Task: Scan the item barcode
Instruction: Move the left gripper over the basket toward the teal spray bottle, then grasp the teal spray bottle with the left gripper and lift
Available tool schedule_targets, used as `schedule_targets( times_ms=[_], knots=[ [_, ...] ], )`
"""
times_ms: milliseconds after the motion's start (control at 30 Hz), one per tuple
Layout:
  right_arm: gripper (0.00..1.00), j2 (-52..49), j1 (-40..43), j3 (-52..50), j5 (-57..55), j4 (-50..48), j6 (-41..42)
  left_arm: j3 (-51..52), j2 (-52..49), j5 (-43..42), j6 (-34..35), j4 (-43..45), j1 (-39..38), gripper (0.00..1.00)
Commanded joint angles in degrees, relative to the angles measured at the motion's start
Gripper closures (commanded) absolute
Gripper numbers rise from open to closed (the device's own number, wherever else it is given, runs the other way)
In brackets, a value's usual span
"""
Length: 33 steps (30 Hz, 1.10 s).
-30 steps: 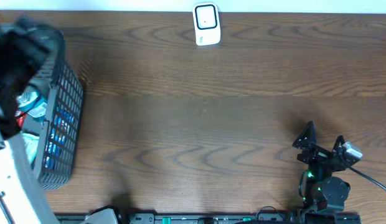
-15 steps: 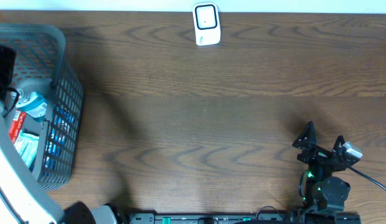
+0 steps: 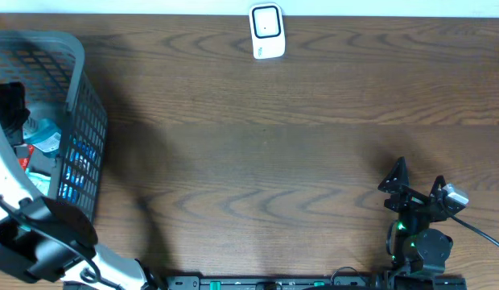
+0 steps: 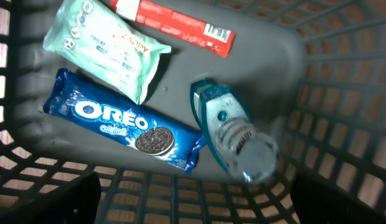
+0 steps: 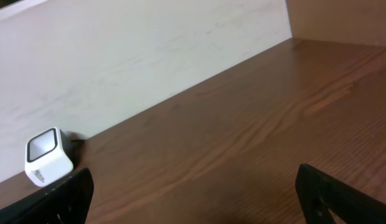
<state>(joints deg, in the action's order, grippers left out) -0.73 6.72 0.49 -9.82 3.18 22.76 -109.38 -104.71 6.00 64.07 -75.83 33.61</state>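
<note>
Presently, the left gripper [image 4: 199, 200] stands inside a grey plastic basket [image 4: 342, 93] with its jaws spread wide and nothing between them – it hangs above the contents and touches none. Directly under it, on the basket floor, lies a blue Oreo packet [image 4: 127, 127], flat and slanted. Just beside the packet's right end is a teal-and-clear bottle. A pale green soft pack [image 4: 106, 50] lies above the Oreo packet, its lower corner overlapping it. At the far edge of the floor lies a red-and-white carton [image 4: 174, 22], with a barcode showing near its right end.

From overhead, the basket sits at the left edge of the wooden table [image 3: 265, 161].

The right gripper [image 3: 418, 176] is well apart from all this, low over the table's near right side – jaws fully parted, holding nothing. It faces the white barcode scanner [image 5: 48, 157], which stands upright at the far edge of the table against the pale wall [image 5: 149, 56], near the middle.
</note>
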Motion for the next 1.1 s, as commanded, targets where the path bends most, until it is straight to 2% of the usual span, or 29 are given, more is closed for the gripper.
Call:
schedule_targets(
  times_ms=[0, 233, 1000, 1067],
  knots=[
    [0.01, 0.24, -0.81, -0.17, -0.13, 0.07, -0.74, -0.52, -1.62, 1.14, 3.17, 0.28, 0.35, 0.02],
    [0.01, 0.24, -0.81, -0.17, -0.13, 0.07, -0.74, -0.52, -4.33, 1.11, 5.27, 2.01, 0.85, 0.02],
    [0.01, 0.24, -0.81, -0.17, -0.13, 0.07, -0.74, -0.46, -12.96, 0.90, 5.25, 6.29, 0.87, 0.00],
    [0.01, 0.24, -0.81, -0.17, -0.13, 0.07, -0.74, -0.46, -13.60, 0.90, 5.27, 6.29, 0.87, 0.07]
  ],
)
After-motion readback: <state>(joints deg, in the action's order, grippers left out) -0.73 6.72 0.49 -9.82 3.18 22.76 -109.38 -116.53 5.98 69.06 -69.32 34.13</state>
